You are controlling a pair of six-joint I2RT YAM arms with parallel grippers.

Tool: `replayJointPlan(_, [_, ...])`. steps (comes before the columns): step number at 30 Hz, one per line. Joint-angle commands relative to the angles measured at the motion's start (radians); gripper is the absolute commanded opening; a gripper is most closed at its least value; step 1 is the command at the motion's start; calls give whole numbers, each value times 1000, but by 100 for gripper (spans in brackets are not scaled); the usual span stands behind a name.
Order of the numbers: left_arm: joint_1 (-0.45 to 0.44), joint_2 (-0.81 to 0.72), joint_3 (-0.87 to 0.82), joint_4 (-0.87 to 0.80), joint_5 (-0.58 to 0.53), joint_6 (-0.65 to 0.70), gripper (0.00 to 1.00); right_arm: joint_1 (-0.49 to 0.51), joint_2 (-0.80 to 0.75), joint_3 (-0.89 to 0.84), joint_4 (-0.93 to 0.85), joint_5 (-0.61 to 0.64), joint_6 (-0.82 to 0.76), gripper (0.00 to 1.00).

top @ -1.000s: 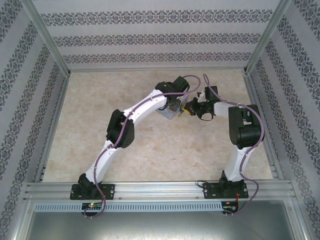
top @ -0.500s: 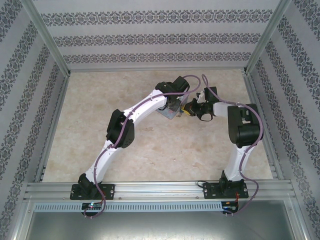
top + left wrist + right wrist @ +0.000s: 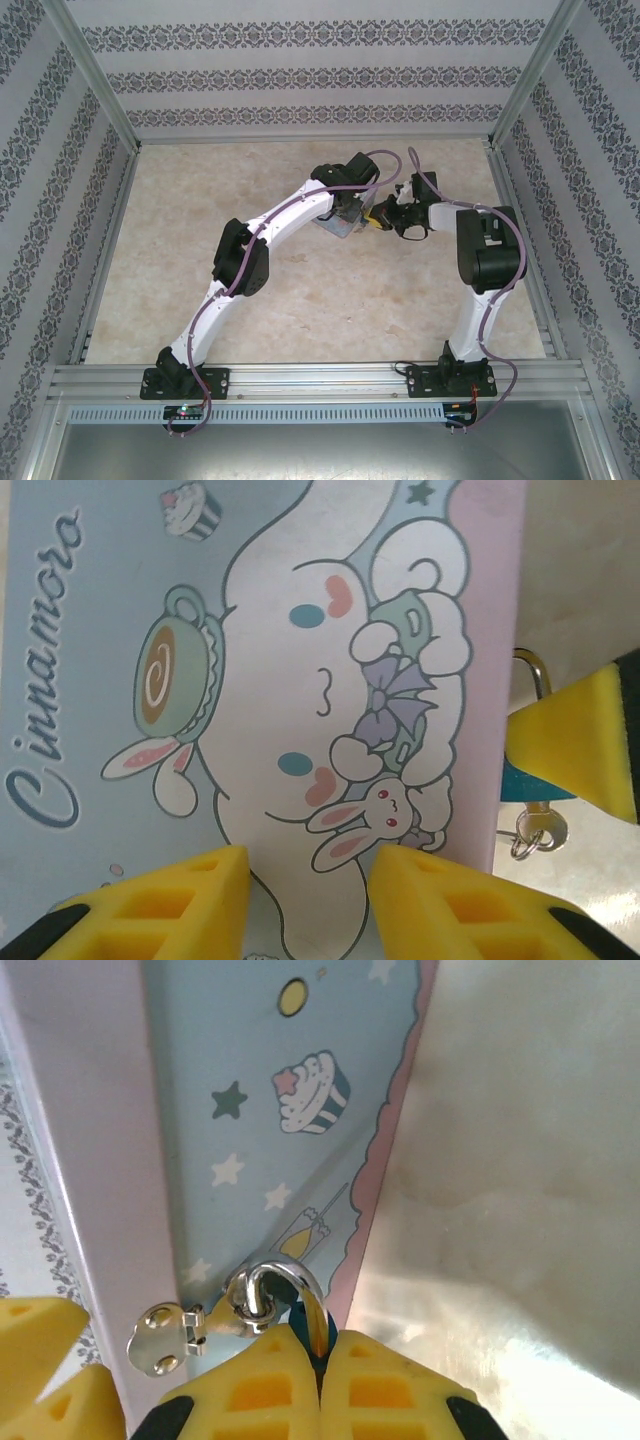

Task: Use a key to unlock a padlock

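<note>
scene: the two arms are met at abt 1 o'clock of the table (image 3: 200, 200) centre, over a cartoon-printed tin box (image 3: 330, 680).
l gripper: the left gripper (image 3: 310, 865) is seen w/ its yellow fingers apart and the box lid in the gap betw them. whether the box is clamped can't be told.
r gripper: the right gripper (image 3: 320, 1348) is pressed together, and the padlock (image 3: 525, 782) is pinched betw its pads.
padlock pos: it's found at 3 o'clock of the box in the left wrist view, touching the box edge. only a strip of its bluish body is shown beside the yellow pad.
shackle: the shackle (image 3: 312, 1300) is seen arching out at 12 o'clock of the right fingertips. it's threaded thru a small loop tied to a metal tab (image 3: 160, 1340) at its 9 o'clock, on the box rim.
key: it can't be picked out w/ certainty. a small silvery bit w/ a ring (image 3: 538, 830) is hung at 6 o'clock of the padlock; key or latch part can't be told.
done so far: the padlock is judged secured in the r grip, w/ the box met by the l gripper.
left to do: the shackle looks open, so it's judged that the padlock has only to be drawn off the box's latch. the task is reckoned at a late stage.
</note>
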Motion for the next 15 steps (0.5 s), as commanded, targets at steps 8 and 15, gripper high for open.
replayJointPlan(8, [18, 191, -132, -304, 51, 49, 39, -97, 110, 234, -46, 2, 36, 0])
replayJointPlan(15, [18, 189, -137, -305, 52, 52, 38, -107, 112, 189, -58, 19, -6, 0])
